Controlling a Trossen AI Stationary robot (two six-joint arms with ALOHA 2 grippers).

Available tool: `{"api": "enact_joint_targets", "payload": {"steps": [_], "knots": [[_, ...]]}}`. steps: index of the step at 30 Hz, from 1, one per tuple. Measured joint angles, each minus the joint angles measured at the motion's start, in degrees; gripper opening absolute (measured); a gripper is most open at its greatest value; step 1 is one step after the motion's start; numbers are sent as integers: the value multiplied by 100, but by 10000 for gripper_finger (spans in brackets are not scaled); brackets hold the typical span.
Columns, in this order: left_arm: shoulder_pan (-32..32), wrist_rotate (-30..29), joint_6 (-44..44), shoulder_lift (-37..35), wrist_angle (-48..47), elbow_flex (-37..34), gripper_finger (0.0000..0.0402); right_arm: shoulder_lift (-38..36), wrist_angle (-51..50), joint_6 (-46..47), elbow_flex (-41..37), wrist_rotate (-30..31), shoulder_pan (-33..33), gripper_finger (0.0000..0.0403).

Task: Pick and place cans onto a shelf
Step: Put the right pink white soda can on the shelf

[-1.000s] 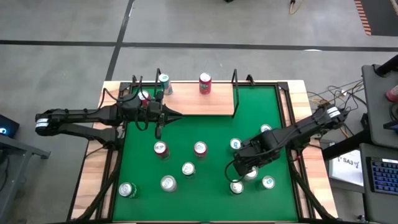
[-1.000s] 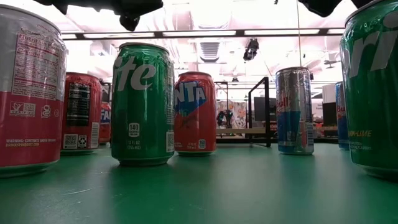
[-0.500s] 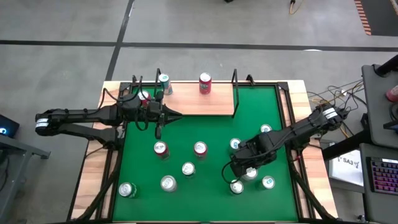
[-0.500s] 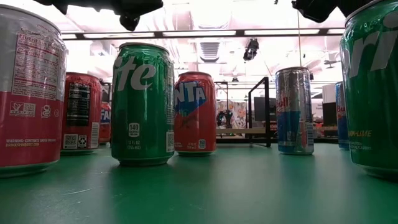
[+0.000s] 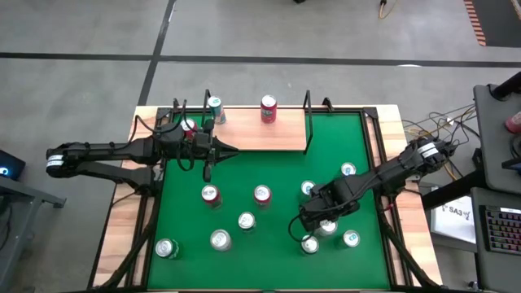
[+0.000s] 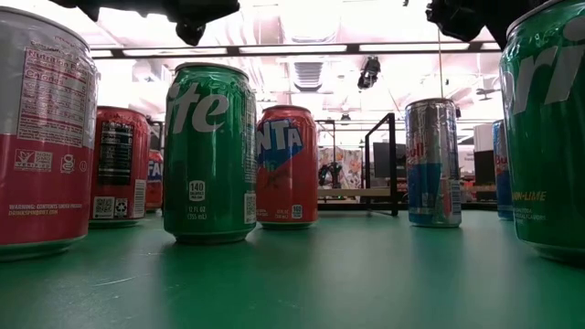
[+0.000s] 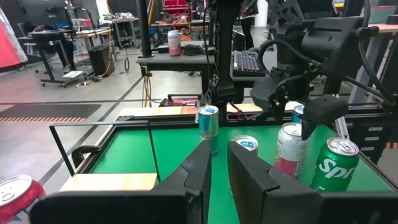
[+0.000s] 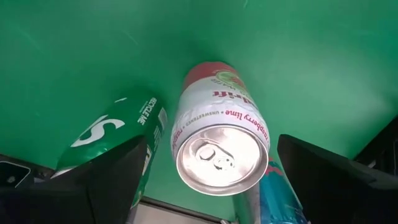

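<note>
Pick step: right gripper [image 8: 211, 180], fingers wide apart, straddles a pink-and-white can [image 8: 219, 140]; next, descend squarely and close; left gripper [image 5: 208, 153], fingers together, waits beside the shelf [image 5: 260, 134].

A robotics lab or workshop is shown. A green tabletop [image 5: 269, 175] with a wood edge is set on a bare grey concrete floor [image 5: 98, 32] marked with lines. Keyboards [image 5: 498, 232] and loose cables [image 5: 423, 126] are seen beside it. Desks with monitors [image 7: 43, 9], metal frames [image 7: 146, 31] and striped floor tape [image 7: 37, 118] are visible behind; strip ceiling lights [image 6: 292, 47] are seen overhead.
</note>
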Motion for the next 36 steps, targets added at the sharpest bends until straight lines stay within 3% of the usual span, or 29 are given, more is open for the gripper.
{"api": "enact_joint_targets", "payload": {"steps": [20, 36], "knots": [[-2, 0, -39, 2, -44, 0, 36, 139, 52, 318, -148, 412, 271, 354], [-2, 0, -46, 2, -46, 0, 36, 422, 81, 206, -157, 396, 358, 354]]}}
